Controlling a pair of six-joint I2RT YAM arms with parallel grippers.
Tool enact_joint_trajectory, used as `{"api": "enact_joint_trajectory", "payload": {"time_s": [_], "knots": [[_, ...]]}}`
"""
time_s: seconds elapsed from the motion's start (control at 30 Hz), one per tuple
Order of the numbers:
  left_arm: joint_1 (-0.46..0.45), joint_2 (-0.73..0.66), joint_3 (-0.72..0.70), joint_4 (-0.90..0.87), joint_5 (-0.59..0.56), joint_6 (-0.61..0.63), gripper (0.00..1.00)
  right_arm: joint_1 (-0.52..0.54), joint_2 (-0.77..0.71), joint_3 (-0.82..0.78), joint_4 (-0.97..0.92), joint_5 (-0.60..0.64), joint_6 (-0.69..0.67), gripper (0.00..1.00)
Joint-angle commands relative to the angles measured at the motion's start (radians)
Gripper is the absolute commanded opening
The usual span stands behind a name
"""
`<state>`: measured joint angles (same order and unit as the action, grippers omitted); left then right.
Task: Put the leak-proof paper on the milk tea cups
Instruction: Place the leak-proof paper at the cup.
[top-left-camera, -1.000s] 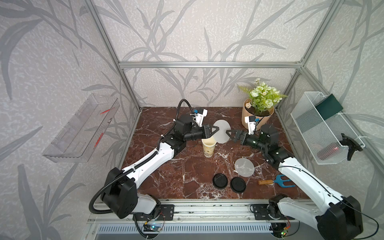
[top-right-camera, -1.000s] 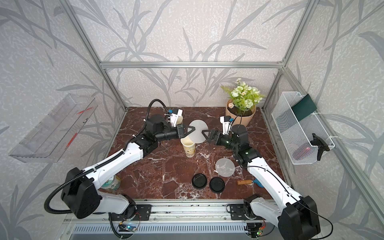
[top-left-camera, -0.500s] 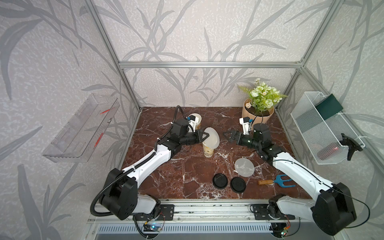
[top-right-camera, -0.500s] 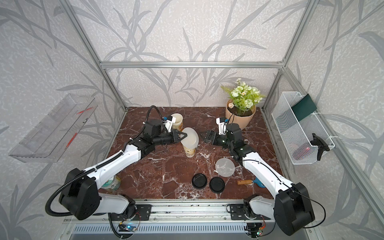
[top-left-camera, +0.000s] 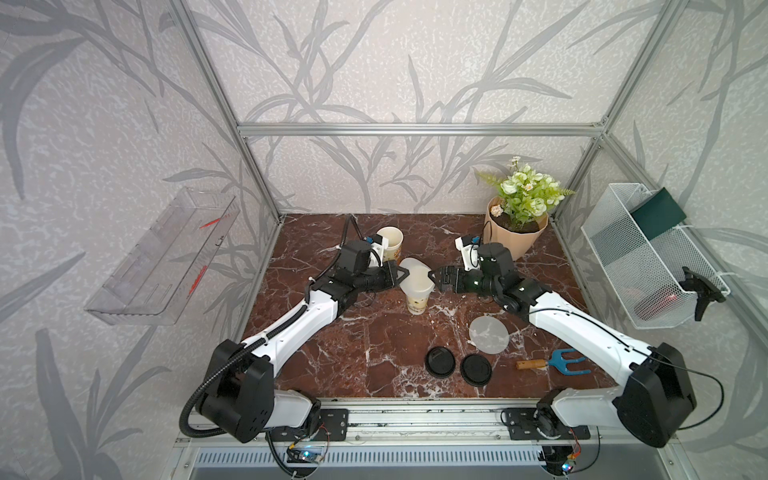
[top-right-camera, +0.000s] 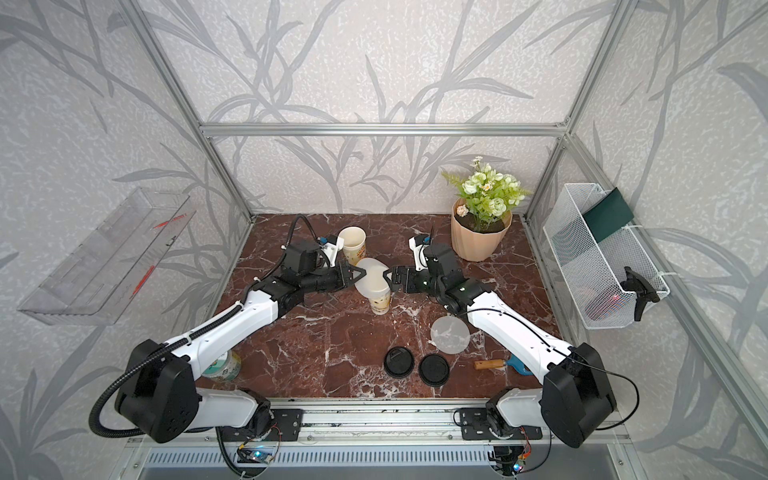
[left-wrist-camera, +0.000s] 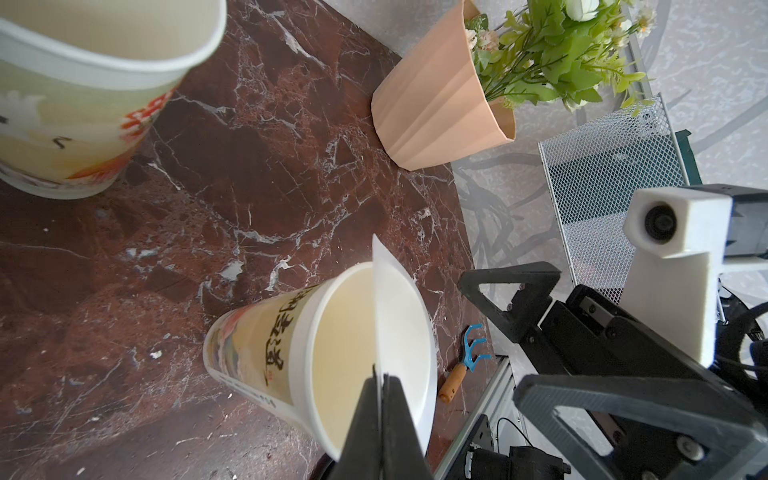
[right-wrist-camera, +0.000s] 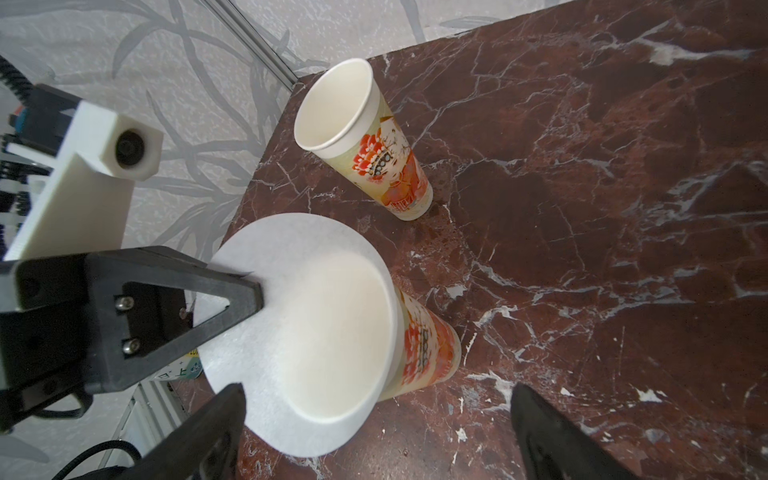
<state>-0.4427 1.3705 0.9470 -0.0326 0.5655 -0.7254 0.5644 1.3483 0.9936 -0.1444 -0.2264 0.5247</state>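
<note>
One milk tea cup (top-left-camera: 415, 302) (top-right-camera: 380, 305) stands mid-table, a second empty one (top-left-camera: 390, 245) (right-wrist-camera: 361, 137) behind it to the left. My left gripper (top-left-camera: 405, 274) (left-wrist-camera: 380, 378) is shut on the edge of a leak-proof paper disc (top-left-camera: 415, 272) (left-wrist-camera: 401, 332) (right-wrist-camera: 299, 291), which lies tilted over the near cup's mouth and touches its rim. My right gripper (top-left-camera: 432, 279) (right-wrist-camera: 376, 390) stands open just right of that cup, its fingers apart on either side of the disc's edge. A second paper disc (top-left-camera: 489, 334) (top-right-camera: 450, 334) lies flat on the table.
Two black lids (top-left-camera: 440, 362) (top-left-camera: 476, 369) lie near the front. A blue hand rake (top-left-camera: 557, 362) lies front right, a peach plant pot (top-left-camera: 515, 241) stands back right. A white mesh basket (top-left-camera: 648, 257) hangs on the right wall. A green can (top-right-camera: 220, 365) stands under the left arm.
My left gripper has carried the disc from above and right of the cup down onto its mouth. The right gripper has let the disc go and now stands close to the cup's right side.
</note>
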Motion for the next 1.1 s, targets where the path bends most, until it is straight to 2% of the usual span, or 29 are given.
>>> {"api": "enact_joint_trajectory", "payload": {"time_s": [0.0,0.13,0.2,0.3,0.53,0.73,1.07], "knots": [[0.003,0.004,-0.005,-0.004,-0.003,0.010,0.00,0.005,0.006,0.030,-0.031,0.062,-0.022,0.99],[0.005,0.008,-0.003,-0.016,-0.009,0.017,0.01,0.006,0.015,0.029,-0.021,0.062,-0.020,0.99],[0.007,0.007,-0.005,-0.016,-0.013,0.017,0.09,0.005,0.018,0.027,-0.017,0.059,-0.021,0.99],[0.010,0.007,-0.003,-0.020,-0.018,0.017,0.15,0.005,0.022,0.024,-0.015,0.061,-0.023,0.99],[0.020,0.012,0.006,-0.033,-0.020,0.021,0.11,0.005,0.023,0.017,-0.009,0.058,-0.023,0.99],[0.031,0.017,0.011,-0.049,-0.026,0.024,0.26,0.005,0.029,0.020,-0.012,0.055,-0.026,0.99],[0.042,0.030,0.019,-0.057,-0.027,0.027,0.29,0.005,0.032,0.016,-0.019,0.061,-0.035,0.99]]}}
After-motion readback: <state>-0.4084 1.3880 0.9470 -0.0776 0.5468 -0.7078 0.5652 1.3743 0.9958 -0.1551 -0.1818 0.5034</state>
